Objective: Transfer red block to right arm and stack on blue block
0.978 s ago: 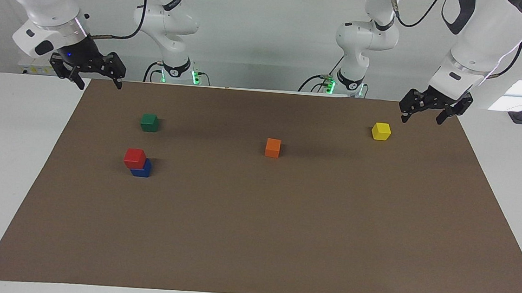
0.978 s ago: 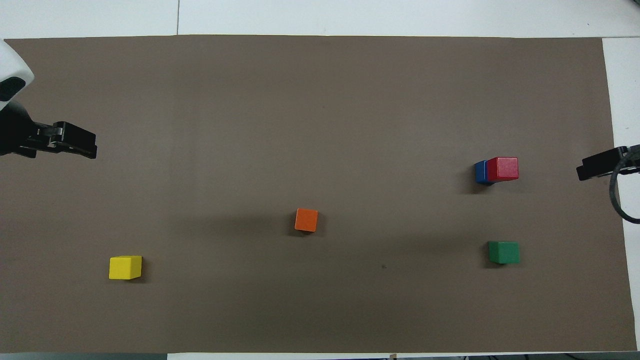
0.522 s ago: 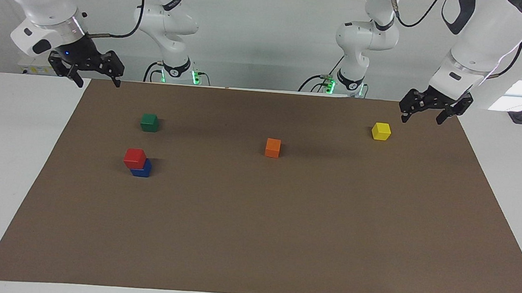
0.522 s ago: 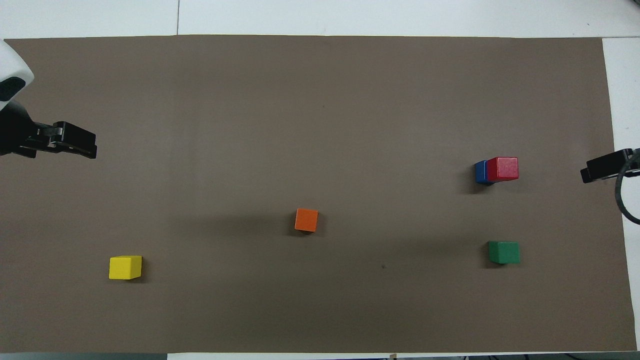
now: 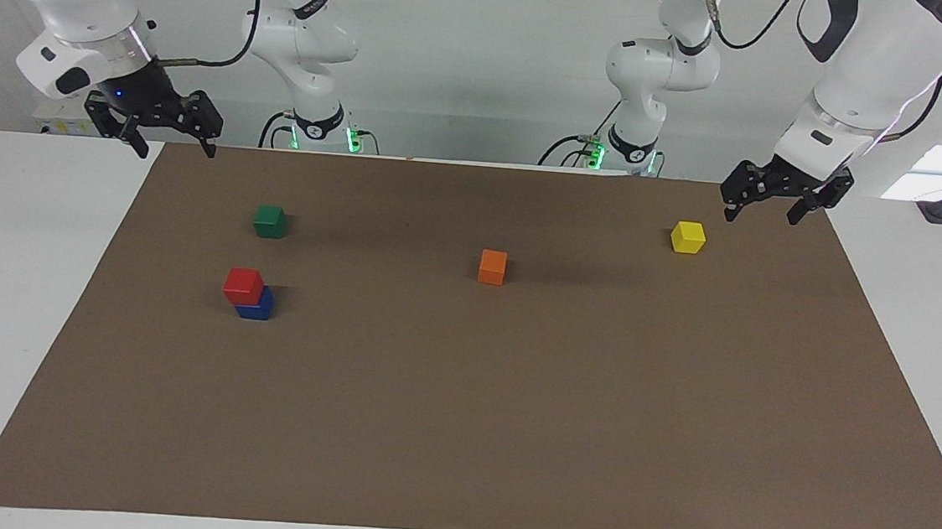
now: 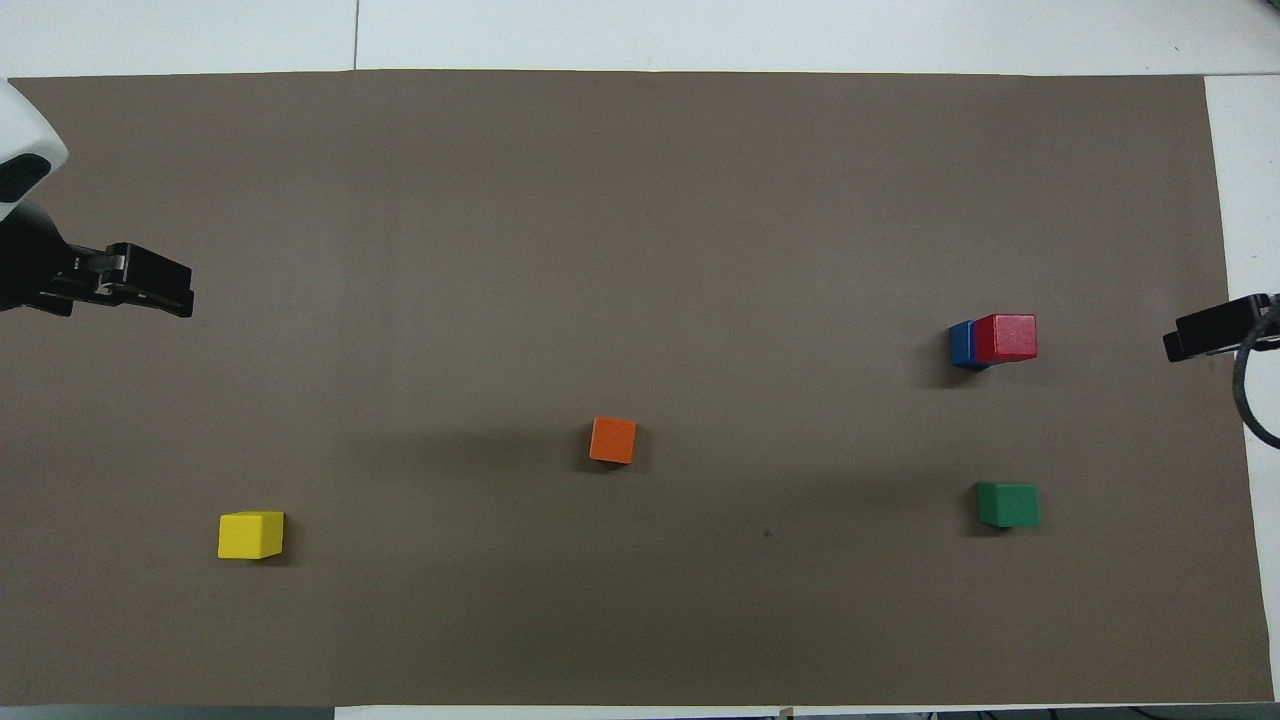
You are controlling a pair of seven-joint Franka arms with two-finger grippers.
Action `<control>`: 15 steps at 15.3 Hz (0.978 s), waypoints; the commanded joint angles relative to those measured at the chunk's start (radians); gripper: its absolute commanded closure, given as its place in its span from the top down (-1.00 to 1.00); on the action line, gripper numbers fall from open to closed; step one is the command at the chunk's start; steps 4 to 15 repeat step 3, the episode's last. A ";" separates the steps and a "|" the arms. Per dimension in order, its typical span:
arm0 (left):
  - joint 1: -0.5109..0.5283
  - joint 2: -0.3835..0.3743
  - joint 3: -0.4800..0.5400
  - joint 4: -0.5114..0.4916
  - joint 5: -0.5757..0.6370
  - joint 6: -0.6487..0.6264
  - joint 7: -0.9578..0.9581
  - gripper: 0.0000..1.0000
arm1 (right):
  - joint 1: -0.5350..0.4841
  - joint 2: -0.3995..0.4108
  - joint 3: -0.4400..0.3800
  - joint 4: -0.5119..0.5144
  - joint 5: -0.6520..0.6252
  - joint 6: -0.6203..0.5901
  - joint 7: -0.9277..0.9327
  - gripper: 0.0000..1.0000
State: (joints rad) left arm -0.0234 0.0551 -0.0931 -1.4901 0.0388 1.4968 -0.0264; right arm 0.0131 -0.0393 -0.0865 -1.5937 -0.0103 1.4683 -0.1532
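The red block [image 5: 243,285] [image 6: 1006,337] rests on top of the blue block [image 5: 256,307] [image 6: 961,344], toward the right arm's end of the brown mat. Nothing touches the stack. My right gripper [image 5: 174,141] [image 6: 1208,330] hangs open and empty in the air over the mat's corner at the right arm's end. My left gripper [image 5: 764,209] [image 6: 150,285] is open and empty too, raised over the mat's edge by the yellow cube; the left arm waits.
A green cube [image 5: 269,220] [image 6: 1007,504] lies nearer to the robots than the stack. An orange cube [image 5: 492,266] [image 6: 612,440] sits mid-mat. A yellow cube [image 5: 687,236] [image 6: 250,534] lies toward the left arm's end. The brown mat [image 5: 508,436] covers the white table.
My right gripper has stayed up and away from the stack by the mat's corner. The blocks and the left arm have not moved.
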 commanded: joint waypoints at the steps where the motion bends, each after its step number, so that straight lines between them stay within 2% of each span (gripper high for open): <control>1: 0.010 -0.027 -0.002 -0.035 -0.019 0.014 0.008 1.00 | -0.015 -0.017 0.011 -0.020 -0.017 0.014 -0.011 1.00; 15: 0.008 -0.027 -0.002 -0.035 -0.019 0.014 0.010 1.00 | -0.016 -0.017 0.011 -0.020 -0.016 0.014 -0.011 1.00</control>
